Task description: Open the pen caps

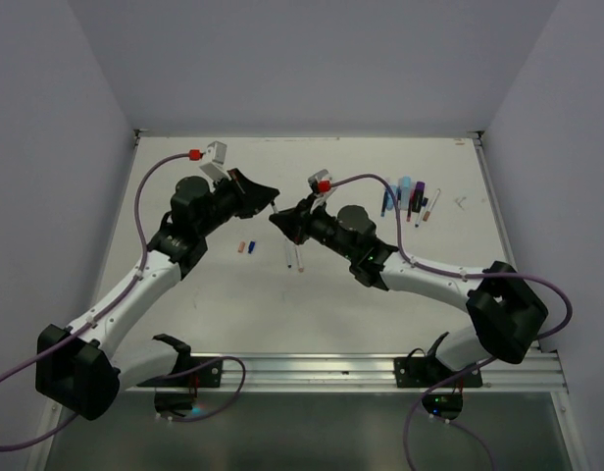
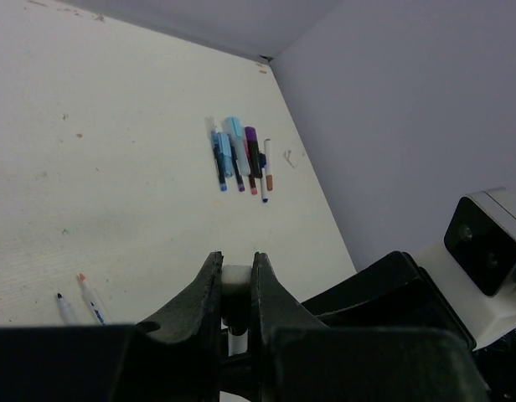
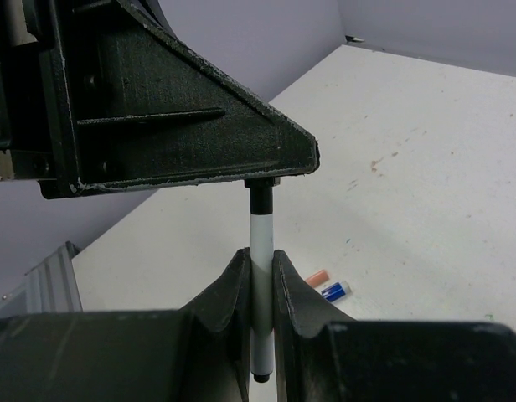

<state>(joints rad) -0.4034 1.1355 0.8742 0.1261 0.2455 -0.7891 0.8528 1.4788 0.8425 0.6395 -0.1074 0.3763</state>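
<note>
— Where are the pens laid?
— A row of pens is laid side by side at the far right of the table. Two loose pens are laid near the middle, and two caps are found just left of them.
— And off the table?
— One held pen is gripped at one end by the left gripper and lower down by the right gripper.

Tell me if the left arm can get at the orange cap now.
Likely not: left gripper is shut on the pen the right gripper also holds. The orange cap itself lies unblocked nearby.
</note>
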